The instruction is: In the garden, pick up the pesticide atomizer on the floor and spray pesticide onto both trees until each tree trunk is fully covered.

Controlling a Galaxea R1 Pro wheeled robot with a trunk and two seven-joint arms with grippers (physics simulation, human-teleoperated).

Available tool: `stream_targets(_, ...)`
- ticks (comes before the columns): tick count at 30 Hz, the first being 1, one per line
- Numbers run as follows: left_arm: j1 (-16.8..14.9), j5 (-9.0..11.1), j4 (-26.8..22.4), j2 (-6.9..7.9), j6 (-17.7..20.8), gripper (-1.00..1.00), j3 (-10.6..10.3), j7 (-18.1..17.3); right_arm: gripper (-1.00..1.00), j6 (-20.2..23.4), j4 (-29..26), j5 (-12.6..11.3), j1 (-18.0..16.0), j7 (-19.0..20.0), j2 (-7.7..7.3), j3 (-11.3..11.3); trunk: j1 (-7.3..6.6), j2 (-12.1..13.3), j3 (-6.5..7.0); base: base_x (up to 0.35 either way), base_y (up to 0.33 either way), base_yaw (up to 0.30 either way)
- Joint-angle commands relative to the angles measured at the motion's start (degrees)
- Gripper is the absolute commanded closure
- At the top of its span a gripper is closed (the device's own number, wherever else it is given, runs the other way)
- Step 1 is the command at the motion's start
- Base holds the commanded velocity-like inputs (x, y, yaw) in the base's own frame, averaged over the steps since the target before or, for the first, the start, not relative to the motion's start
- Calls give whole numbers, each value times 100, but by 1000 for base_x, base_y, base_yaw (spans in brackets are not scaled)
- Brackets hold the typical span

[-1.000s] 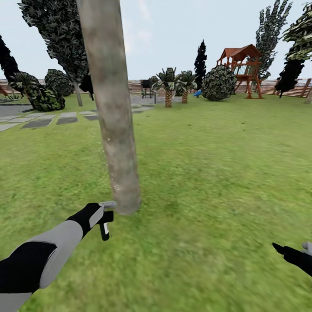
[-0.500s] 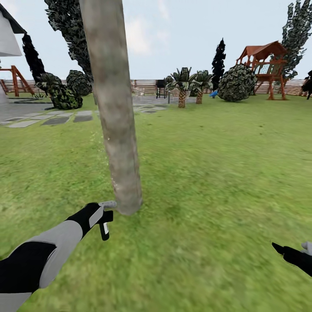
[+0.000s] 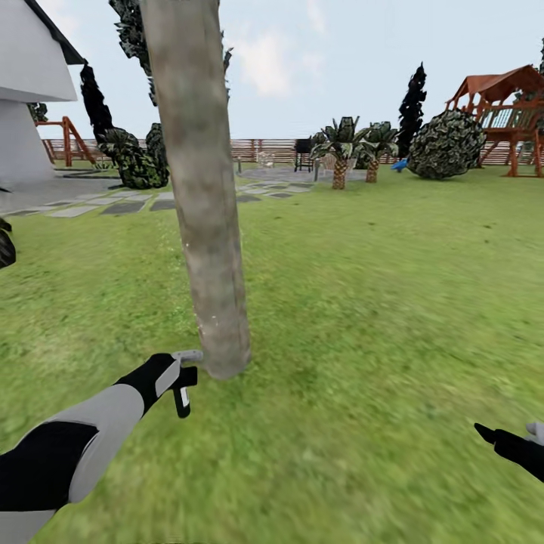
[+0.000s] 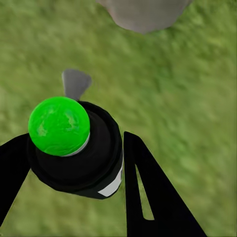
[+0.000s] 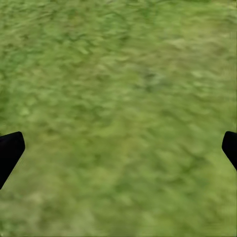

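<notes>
Left gripper (image 3: 183,372) holding the pesticide atomizer (image 3: 183,385) at the foot of a tree trunk (image 3: 202,189).

The trunk is thick, straight and mottled grey-brown, faintly speckled pale near its base, possibly pesticide. The atomizer, a small dark pistol shape with a glossy green round cap (image 4: 59,126), sits clamped between the two black fingers, nozzle just beside the trunk. The right gripper (image 3: 508,438) hangs spread and empty over blurred lawn (image 3: 393,302).
</notes>
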Motion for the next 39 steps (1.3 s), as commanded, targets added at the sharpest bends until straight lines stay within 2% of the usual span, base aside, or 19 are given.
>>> stream_targets(1,-3,-10,-18,0,-2,100,2,8,-100,0,0,-1,0,0,2,0,0,0,0,10,-11,272)
stream_targets(3,-5,-17,-49,3,20,100,7,30,-100,0,0,-1,0,0,-1,0,0,0,0,4,-4,271)
stream_targets(5,-20,-31,-323,1,158,100,9,54,-100,-2,0,-1,0,0,2,0,0,0,0,1,-1,104)
stream_targets(7,-31,-38,-568,0,668,100,10,55,-100,-3,0,-1,0,0,0,0,0,0,0,0,0,37)
stream_targets(9,-39,-45,-1200,0,1472,100,5,56,-100,-3,0,-1,0,0,-4,0,0,0,0,0,0,11)
stream_targets(12,-49,-58,-1660,-6,1922,100,2,64,-100,-3,-2,-1,0,0,-5,0,0,0,0,0,0,3)
stream_targets(14,-71,-75,-2003,-7,2425,100,1,67,-100,-1,0,-1,0,0,-5,0,0,0,0,0,0,-89)
stream_targets(16,-75,-203,-2163,-3,2639,100,1,70,-100,-1,0,-1,0,0,-5,0,0,0,0,0,0,-188)
stream_targets(17,-80,-304,-2204,-2,2688,100,1,73,-100,-2,0,-1,0,0,-5,0,0,0,0,0,0,-108)
stream_targets(20,-286,-921,-2266,-13,2782,100,2,114,-100,-1,0,-1,0,0,-5,0,0,0,0,0,0,-29)
stream_targets(21,-326,-991,-2268,-40,2788,100,2,119,-100,-3,0,-1,0,0,-5,0,0,0,0,0,0,-5)
stream_targets(31,-1203,-1120,-2228,-70,2835,100,1,139,-100,-2,0,-1,0,0,-5,0,0,0,0,0,0,0)
stream_targets(39,-1750,-1147,-2049,-53,2846,100,1,170,-100,-2,0,-1,0,0,-5,-2,0,0,0,0,0,0)
